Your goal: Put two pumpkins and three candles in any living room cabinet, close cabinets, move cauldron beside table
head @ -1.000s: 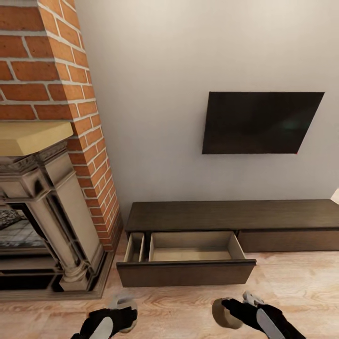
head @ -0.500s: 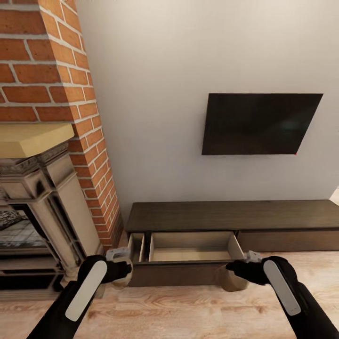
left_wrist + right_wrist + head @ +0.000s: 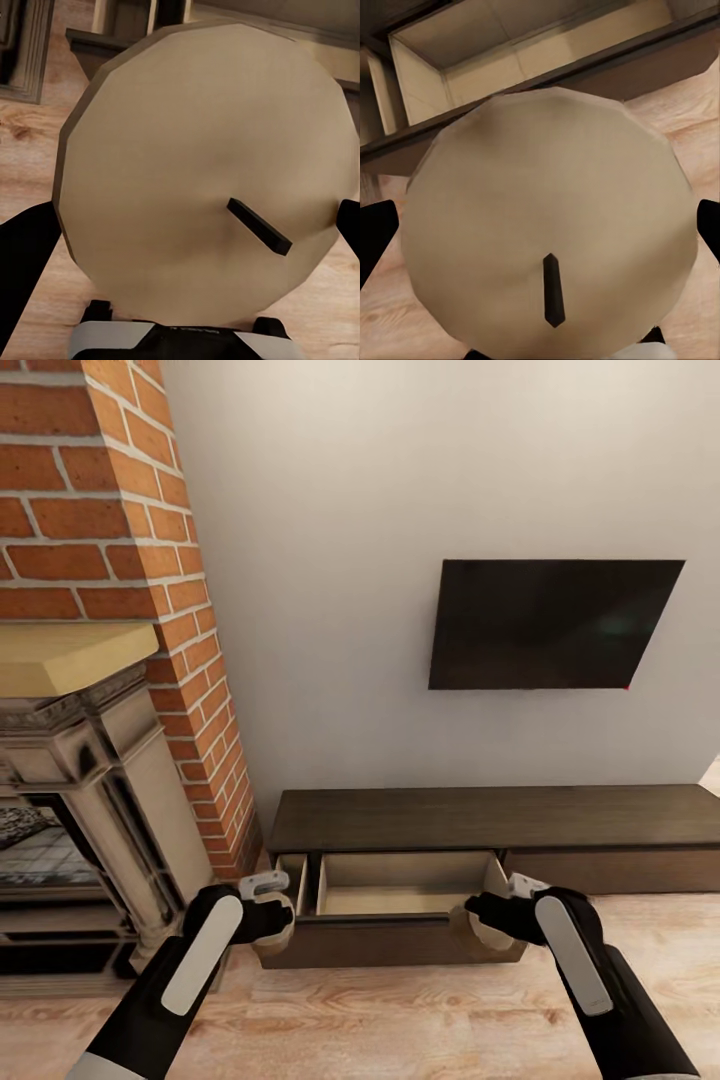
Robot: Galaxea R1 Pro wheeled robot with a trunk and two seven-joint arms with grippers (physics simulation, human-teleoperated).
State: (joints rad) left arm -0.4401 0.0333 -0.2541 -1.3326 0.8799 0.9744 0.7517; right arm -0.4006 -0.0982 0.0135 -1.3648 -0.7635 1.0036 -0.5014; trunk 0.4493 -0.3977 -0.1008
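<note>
Each pincer (image 3: 275, 920) (image 3: 480, 922) apparently pinches a faceted tan wicked candle (image 3: 202, 172) (image 3: 547, 232).

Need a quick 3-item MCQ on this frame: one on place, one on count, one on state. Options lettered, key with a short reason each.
1. Where is the open drawer in the cabinet?
A. The end nearest the fireplace
B. The end away from the fireplace
C. Directly under the TV

2. How many candles are held?
A. None
B. One
C. Two

3. What state is the left tool in?
A. Open, empty
B. Shut on a candle
C. Resting on the floor

Key: 1 A, the pulled-out front sits beside the fireplace. 2 C, left candle and right candle each sit between dark fingers; right tool is also closed. 3 B, fingers flank the wax disc.
</note>
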